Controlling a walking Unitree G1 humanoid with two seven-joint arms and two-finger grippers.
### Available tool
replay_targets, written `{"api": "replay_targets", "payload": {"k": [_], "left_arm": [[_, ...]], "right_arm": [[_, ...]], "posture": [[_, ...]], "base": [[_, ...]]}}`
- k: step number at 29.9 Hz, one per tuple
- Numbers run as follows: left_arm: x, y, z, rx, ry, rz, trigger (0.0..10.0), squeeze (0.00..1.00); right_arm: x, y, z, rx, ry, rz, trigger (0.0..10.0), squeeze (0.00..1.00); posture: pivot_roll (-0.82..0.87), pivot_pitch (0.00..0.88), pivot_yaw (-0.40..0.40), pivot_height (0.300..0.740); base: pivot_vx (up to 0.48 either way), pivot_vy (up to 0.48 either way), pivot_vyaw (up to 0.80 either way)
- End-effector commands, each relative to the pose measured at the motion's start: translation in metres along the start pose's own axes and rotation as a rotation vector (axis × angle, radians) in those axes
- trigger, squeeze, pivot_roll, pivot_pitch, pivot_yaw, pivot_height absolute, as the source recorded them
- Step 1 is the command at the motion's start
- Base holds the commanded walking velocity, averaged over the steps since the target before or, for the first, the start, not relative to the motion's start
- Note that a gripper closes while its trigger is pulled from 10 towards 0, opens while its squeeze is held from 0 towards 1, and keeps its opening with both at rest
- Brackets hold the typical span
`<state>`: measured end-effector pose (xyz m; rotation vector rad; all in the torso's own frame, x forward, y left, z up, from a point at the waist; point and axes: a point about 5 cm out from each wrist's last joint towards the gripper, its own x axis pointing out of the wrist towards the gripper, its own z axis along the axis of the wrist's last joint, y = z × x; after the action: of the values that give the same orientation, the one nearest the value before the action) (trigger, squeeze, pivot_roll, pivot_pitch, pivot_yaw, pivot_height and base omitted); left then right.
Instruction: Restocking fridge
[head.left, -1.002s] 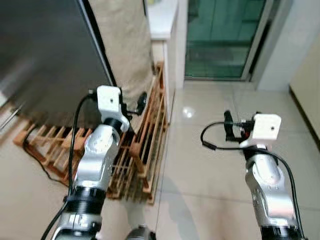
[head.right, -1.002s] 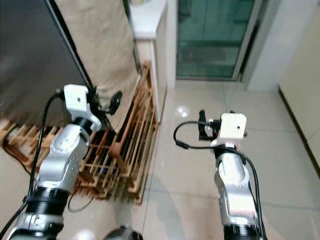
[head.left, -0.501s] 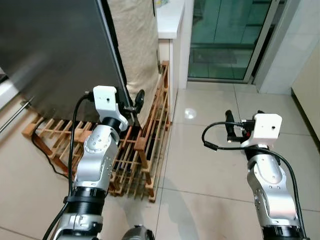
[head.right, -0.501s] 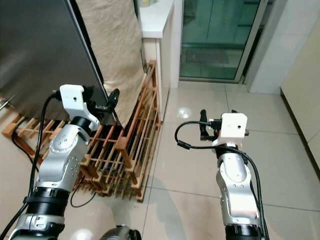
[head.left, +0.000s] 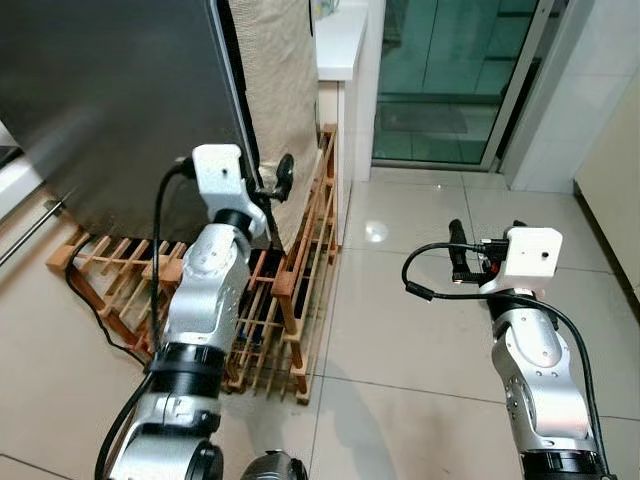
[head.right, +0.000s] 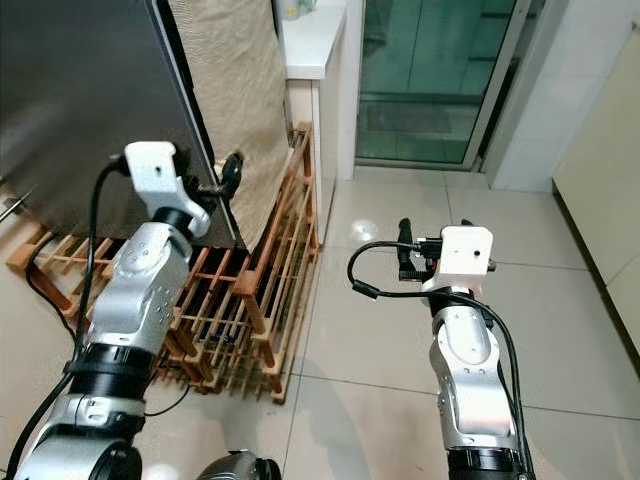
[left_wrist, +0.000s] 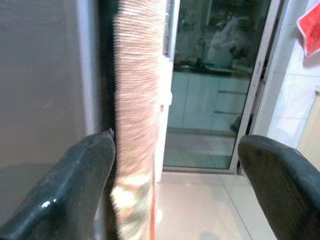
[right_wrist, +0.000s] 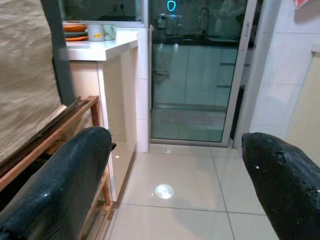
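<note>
Fridge (head.left: 110, 100) closed, ahead-left. Left gripper (head.left: 278, 185), fingers apart, empty, at fridge's right edge beside cloth (head.left: 285, 90). Right gripper (head.left: 456, 250) apart, away from fridge. Risk: snagging cloth instead of door.

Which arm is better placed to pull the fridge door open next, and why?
Left. The left gripper hangs open at the fridge door's edge; the right gripper is open over bare floor tiles, away from the fridge.

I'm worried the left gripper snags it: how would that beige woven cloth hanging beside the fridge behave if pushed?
The beige woven cloth hangs flat with soft edges, so it is probably floppy and would yield rather than resist. Its coarse weave looks likely to catch on the left gripper close by. It seems light.
</note>
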<state>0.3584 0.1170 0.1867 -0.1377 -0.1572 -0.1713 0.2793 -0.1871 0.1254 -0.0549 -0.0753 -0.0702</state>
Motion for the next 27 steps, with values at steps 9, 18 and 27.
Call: {"api": "replay_targets", "payload": {"k": [9,18,27], "left_arm": [[0.024,0.006,0.007,-0.006,0.026,0.114,10.0,0.0],[0.014,0.019,0.008,-0.035,0.0,0.092,10.0,0.0],[-0.05,0.037,0.003,0.007,-0.011,-0.057,10.0,0.0]], "right_arm": [[-0.006,0.005,0.005,0.008,-0.017,0.005,10.0,0.0],[-0.015,0.0,0.004,-0.005,-0.004,-0.013,10.0,0.0],[-0.047,-0.004,0.02,-0.026,-0.031,-0.031,10.0,0.0]], "posture": [[-0.14,0.0,0.113,0.711],[-0.16,0.0,0.127,0.711],[-0.11,0.0,0.103,0.711]], "base": [[0.0,0.0,0.0],[0.0,0.0,0.0],[0.0,0.0,0.0]]}}
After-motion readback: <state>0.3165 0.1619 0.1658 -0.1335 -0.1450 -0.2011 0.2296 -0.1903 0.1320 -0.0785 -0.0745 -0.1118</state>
